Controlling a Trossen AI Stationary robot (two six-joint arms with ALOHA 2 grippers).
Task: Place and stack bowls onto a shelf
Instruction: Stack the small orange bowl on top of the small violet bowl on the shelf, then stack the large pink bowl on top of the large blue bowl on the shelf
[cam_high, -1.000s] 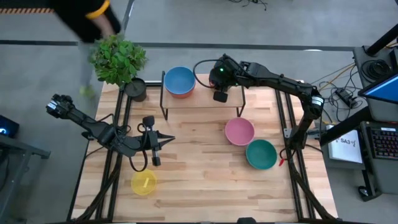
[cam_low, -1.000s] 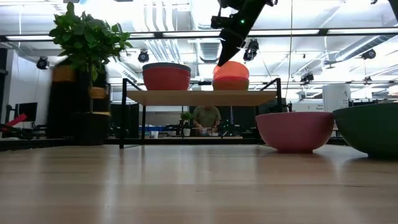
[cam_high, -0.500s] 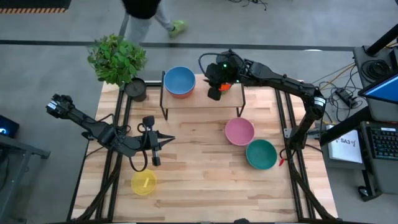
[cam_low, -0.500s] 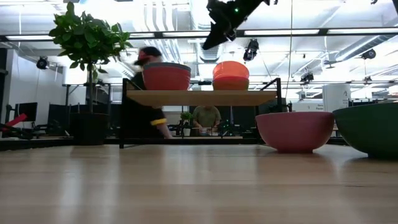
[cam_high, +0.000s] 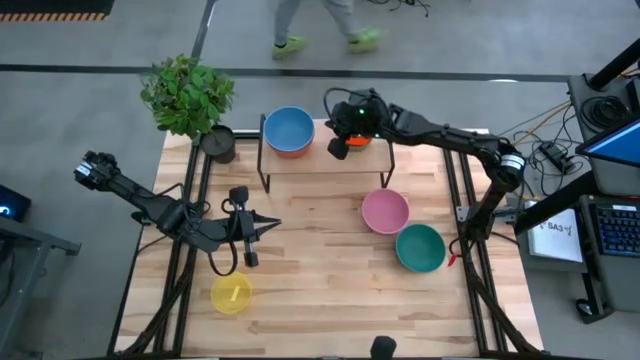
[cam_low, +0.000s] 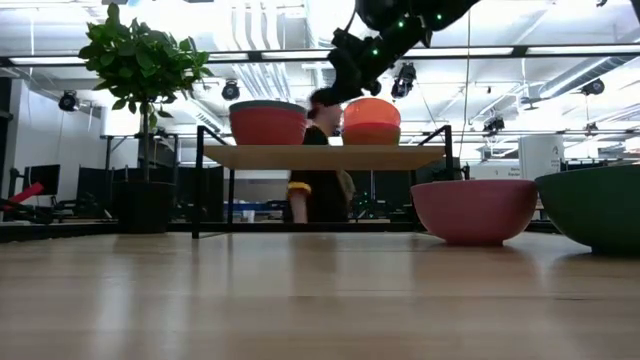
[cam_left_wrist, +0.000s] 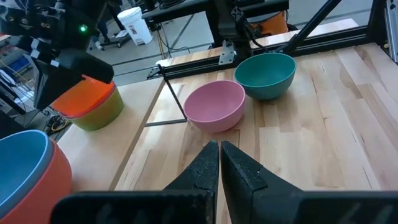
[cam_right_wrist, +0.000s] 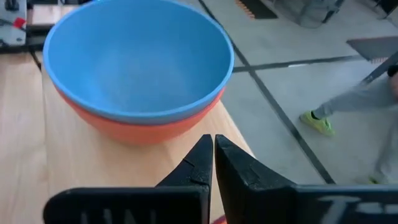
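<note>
The right gripper (cam_right_wrist: 213, 144) is pinched together, holding nothing, above the shelf (cam_high: 310, 160). Its own camera sees the blue bowl (cam_right_wrist: 137, 59) sitting inside a red bowl (cam_right_wrist: 146, 127). The left wrist view shows an orange bowl (cam_left_wrist: 87, 96) in a green one (cam_left_wrist: 99, 115). The left gripper (cam_left_wrist: 219, 152) is pinched together too.

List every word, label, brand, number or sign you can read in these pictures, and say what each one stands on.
None can be read with confidence.
White sheet beside the table's right edge: dark print shows, too small and blurred to read.
Bowls, such as the blue bowl, pink bowl and teal bowl: plain, no lettering.
Shelf and plant pot: no markings visible.
</note>
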